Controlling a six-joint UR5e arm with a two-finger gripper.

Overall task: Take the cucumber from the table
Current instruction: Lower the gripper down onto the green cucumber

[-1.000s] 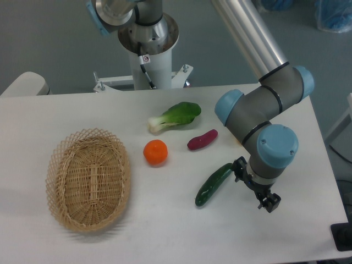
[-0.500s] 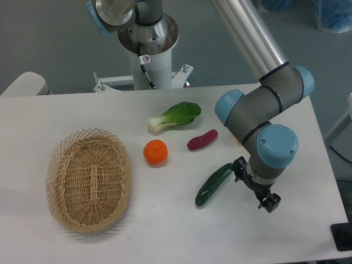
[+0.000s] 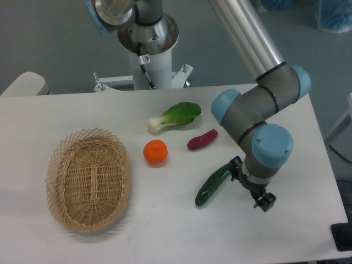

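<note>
The cucumber is dark green and glossy, and lies at a slant on the white table, right of centre. My gripper hangs under the blue-capped wrist, just right of the cucumber's upper end. The wrist hides most of it. Only black finger parts show at either side of the wrist, standing wide apart, with nothing between them. The left finger part sits over the cucumber's upper tip, and I cannot tell whether they touch.
A wicker basket stands at the left. An orange, a bok choy and a purple-red oblong vegetable lie behind the cucumber. The robot's base stands at the table's far edge.
The wrist and gripper have shifted slightly left, towards the cucumber's upper end, and now cover its tip. The cucumber and the other things have not moved.
</note>
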